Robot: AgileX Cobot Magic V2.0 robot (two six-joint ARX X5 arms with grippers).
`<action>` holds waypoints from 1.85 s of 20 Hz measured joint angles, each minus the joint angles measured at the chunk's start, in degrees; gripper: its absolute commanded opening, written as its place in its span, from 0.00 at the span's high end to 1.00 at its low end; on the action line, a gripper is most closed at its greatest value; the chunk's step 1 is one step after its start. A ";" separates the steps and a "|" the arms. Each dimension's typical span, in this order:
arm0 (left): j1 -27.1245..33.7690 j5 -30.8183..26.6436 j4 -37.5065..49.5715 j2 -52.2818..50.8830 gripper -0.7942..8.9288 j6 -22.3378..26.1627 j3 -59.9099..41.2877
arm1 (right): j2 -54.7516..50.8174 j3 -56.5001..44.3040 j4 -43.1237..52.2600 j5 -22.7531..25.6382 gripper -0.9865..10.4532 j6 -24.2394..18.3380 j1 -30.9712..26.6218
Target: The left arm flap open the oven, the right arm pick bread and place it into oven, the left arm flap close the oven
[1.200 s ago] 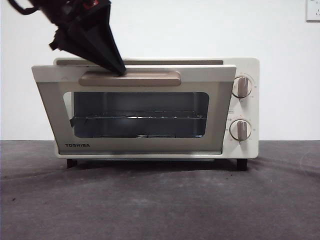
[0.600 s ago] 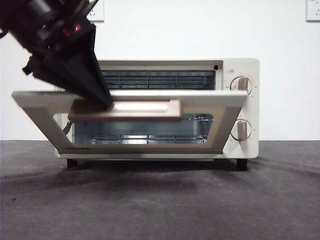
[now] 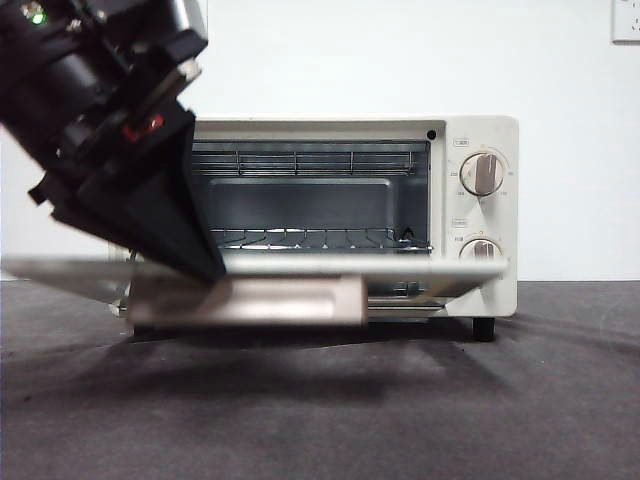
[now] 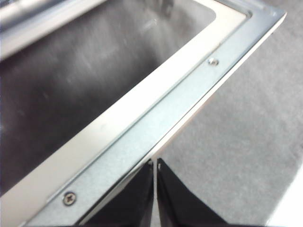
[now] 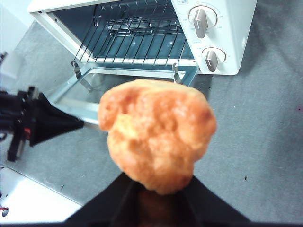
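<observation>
golden bread [image 5: 158, 135] is sitting clamped in the right gripper [image 5: 156, 189], the oven [image 5: 142, 33] mouth gaping at its 12 o'clock; the left gripper [image 3: 215, 270], jaws together, is pressing the door [image 3: 420, 268] down.

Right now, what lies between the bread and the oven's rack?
In the right wrist view, only the lowered door lies between the bread and the rack.
</observation>
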 measured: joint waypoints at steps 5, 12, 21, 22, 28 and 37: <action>-0.63 -1.07 3.30 0.00 0.90 -2.67 -4.37 | 0.00 0.00 0.00 0.00 0.85 0.00 0.00; -1.44 0.46 -1.29 -4.44 0.90 -4.37 -3.45 | 0.11 0.00 0.20 -3.34 0.85 -0.04 0.00; -1.44 0.50 -17.53 -24.81 0.90 -4.52 11.80 | 12.11 0.00 13.46 -12.07 0.85 0.46 3.72; -1.44 0.44 -19.56 -26.10 0.90 -4.52 13.44 | 14.40 0.00 15.78 -12.04 0.85 0.85 5.38; -1.46 -2.58 -32.44 -30.51 0.90 -4.52 19.98 | 30.53 0.00 28.37 -7.06 0.85 4.35 14.25; -1.49 -5.57 -37.75 -33.66 0.90 -4.52 20.46 | 45.86 0.00 45.59 -2.60 0.85 9.40 15.93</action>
